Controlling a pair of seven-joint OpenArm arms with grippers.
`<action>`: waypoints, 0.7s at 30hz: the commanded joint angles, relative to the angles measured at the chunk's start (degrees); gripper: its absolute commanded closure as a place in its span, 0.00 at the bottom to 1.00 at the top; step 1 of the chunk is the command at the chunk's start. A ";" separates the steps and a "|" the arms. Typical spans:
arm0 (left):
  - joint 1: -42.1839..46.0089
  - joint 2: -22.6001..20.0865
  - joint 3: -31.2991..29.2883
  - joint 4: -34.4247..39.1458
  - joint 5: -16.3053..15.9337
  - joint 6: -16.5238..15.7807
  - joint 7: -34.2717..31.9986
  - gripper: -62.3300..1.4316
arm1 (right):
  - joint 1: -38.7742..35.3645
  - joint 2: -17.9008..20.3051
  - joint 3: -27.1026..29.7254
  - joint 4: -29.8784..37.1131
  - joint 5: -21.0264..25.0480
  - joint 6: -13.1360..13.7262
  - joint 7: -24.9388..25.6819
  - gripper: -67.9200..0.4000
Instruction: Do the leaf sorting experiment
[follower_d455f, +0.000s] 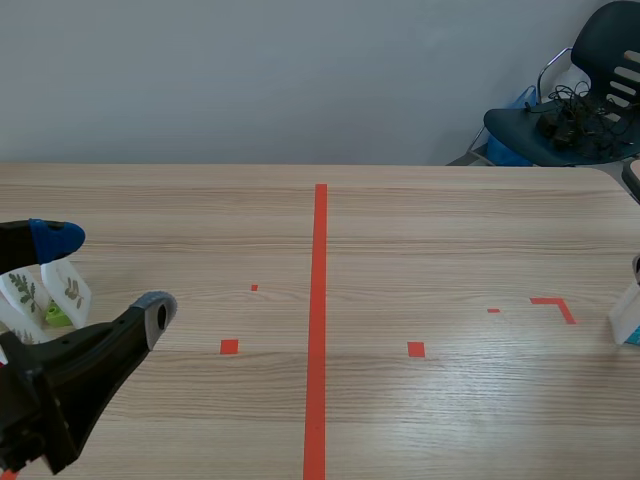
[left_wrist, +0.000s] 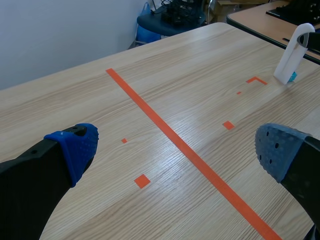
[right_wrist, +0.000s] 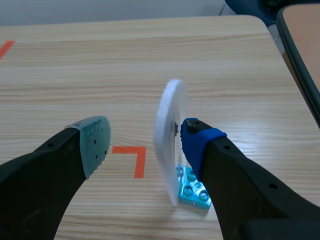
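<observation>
Your right pincer (right_wrist: 146, 142) is part open, straddling a white card (right_wrist: 170, 145) that stands upright on a blue brick (right_wrist: 192, 189). The card sits right against the blue-padded finger and the other finger is well clear, so no grip yet. Left pincer (follower_d455f: 105, 274) is wide and holds nothing, just beside the leaf cards (follower_d455f: 22, 292) on a green brick (follower_d455f: 57, 317) at the counter's (follower_d455f: 420, 230) left edge. The two sets are well apart, at opposite edges. My read: sorting is barely started, with every card left to place. Chair (follower_d455f: 590, 100) is beyond the far corner.
</observation>
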 joint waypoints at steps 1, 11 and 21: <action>-0.20 0.13 0.17 0.81 -0.37 -0.15 -0.59 0.00 | 0.26 1.29 3.30 2.99 1.29 2.58 -0.46 0.54; -0.20 0.11 0.17 0.81 -0.37 -0.15 -0.61 0.00 | -4.24 1.31 18.34 16.68 10.80 10.78 -6.03 0.46; -0.20 0.09 0.17 0.81 -0.37 -0.15 -0.61 0.00 | -10.69 2.23 20.00 30.12 15.02 10.78 -14.71 0.16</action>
